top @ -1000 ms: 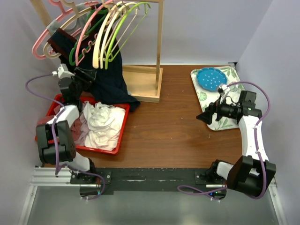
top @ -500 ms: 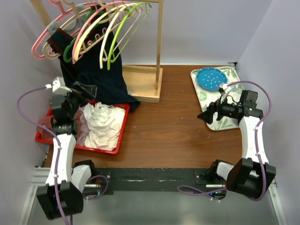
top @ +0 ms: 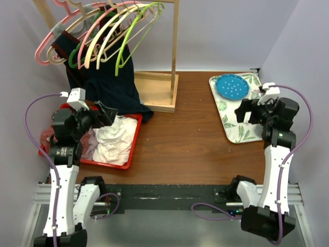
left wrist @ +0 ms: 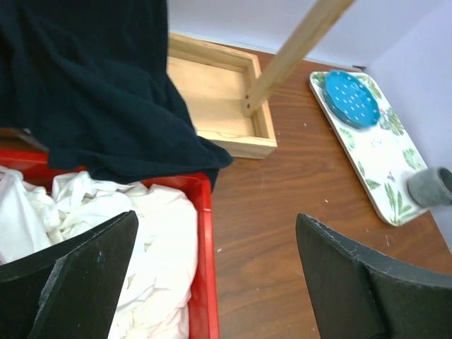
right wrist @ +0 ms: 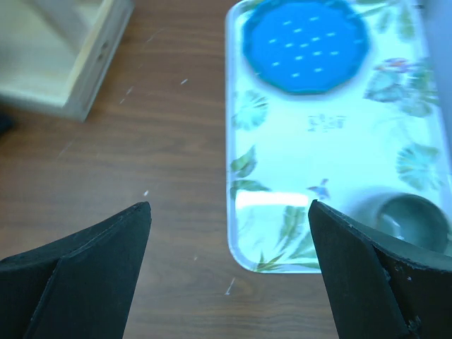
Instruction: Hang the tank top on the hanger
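Both hands spread and empty, tank top hanging at the rack.
The left hand (top: 105, 114) (left wrist: 215, 217), fingers wide apart, hovers over the white garment (top: 115, 136) in the red bin (top: 134, 139). Just beyond it the tank top (top: 110, 87) (left wrist: 92, 85) hangs under the coloured hangers (top: 97, 43), its hem draped onto the bin's far rim. The right hand (top: 245, 110), also parted, hovers over the leaf-print tray (top: 226, 116) on the surface (top: 180, 134).

My left jaws hang spread over the red bin (top: 132, 146) of white cloth (top: 115, 136), the tank top (top: 115, 90) draped just beyond them. My right jaws hover above the tray (top: 234, 131).
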Available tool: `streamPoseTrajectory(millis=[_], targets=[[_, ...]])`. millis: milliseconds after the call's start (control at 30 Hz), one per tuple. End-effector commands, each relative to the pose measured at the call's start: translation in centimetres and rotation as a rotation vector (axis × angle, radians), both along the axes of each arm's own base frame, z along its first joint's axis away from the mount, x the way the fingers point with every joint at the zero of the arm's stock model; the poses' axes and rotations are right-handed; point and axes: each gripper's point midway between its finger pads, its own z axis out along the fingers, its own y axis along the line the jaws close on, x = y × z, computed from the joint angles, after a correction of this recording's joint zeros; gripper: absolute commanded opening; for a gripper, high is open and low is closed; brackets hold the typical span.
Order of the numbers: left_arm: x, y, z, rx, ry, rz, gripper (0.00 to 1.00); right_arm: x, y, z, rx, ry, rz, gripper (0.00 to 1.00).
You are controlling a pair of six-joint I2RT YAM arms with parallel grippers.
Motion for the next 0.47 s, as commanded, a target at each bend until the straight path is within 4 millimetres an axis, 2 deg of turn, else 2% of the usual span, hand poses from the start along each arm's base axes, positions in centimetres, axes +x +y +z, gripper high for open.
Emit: streamPoseTrajectory(millis=[0,33,233,433], targets=[[-1.7,-1.3,1.4,0.059,0.004,-0.077,1.00,0.0,-4.5,4.5,0.004,-0.064,-0.328,0.99],[-2.0,-1.5,1.9,0.059,-0.002,-0.086,1.00,-0.2,-4.7,5.4,-0.006,-0.084,-0.339,0.98],[-3.3,-2.3,2.0,0.085,-0.002,-0.128,1.00,-1.5,-4.5,7.1,-0.028,-0.141,-0.348,0.99],[-4.0,-2.9,2.7,0.086,-0.011,-0.161,1.00,-2.2,-4.0,7.5,-0.029,-0.148,-0.330,0.98]])
